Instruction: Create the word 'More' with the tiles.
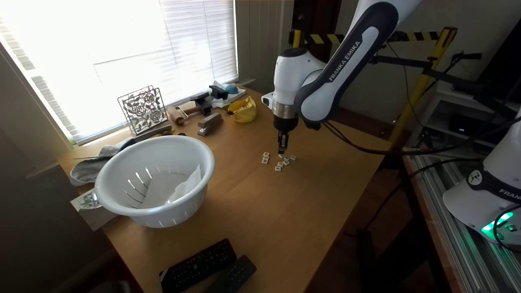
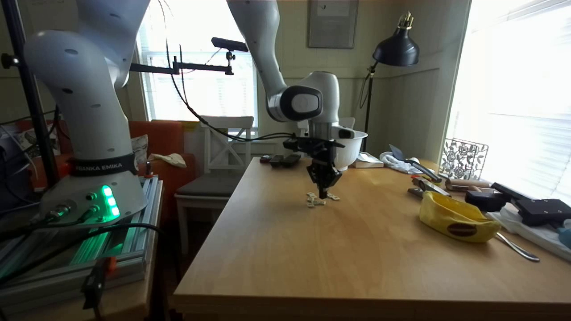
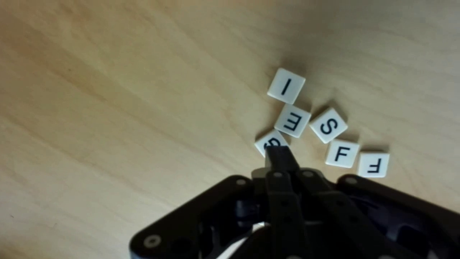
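The gripper [image 2: 323, 195] is closed, gripping nothing that shows, its tip over one partly hidden tile [image 3: 269, 140] (whether touching, I can't tell). The tiles [image 3: 293, 121] cluster at that tip on the surface [image 1: 325, 195], a short row [image 1: 265, 161] of them just beside. Bare wood reaches the robot-side edge; a yellow pouch [image 2: 455, 216] stands toward the window-side edge.

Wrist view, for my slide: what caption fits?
Square cream-white letter tiles, including I, E, S and two Fs, on a wooden table, one tile partly hidden by the shut black gripper.
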Controlling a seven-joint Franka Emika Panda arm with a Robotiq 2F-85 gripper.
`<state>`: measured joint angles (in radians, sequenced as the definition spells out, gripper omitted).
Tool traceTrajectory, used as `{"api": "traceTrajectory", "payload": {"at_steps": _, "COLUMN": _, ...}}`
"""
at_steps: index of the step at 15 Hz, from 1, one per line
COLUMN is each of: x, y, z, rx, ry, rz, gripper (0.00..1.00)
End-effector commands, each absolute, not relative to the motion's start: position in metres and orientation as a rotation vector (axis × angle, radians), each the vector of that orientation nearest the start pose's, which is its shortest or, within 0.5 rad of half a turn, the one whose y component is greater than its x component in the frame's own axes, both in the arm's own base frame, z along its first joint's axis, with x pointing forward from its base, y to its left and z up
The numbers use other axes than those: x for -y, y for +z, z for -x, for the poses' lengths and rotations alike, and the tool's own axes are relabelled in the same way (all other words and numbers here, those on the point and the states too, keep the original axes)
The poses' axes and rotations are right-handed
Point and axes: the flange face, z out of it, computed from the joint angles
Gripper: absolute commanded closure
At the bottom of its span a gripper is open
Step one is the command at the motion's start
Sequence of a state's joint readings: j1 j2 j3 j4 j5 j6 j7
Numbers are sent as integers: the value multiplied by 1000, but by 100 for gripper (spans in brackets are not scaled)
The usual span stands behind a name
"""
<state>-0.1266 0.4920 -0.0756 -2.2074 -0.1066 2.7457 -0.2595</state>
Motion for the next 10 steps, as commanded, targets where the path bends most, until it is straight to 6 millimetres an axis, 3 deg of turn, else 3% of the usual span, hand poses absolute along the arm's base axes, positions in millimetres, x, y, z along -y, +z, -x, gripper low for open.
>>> {"api": "traceTrajectory", "payload": {"at_steps": 1, "x": 104, "y": 151, "z": -541, "rx": 248, "ry": -23, "rz": 3216, "gripper": 100}}
{"api": "traceTrajectory", "payload": {"at_steps": 10, "x": 119, "y": 143, "z": -537, "rx": 167, "ry": 2, "rz": 3225, "gripper": 100}}
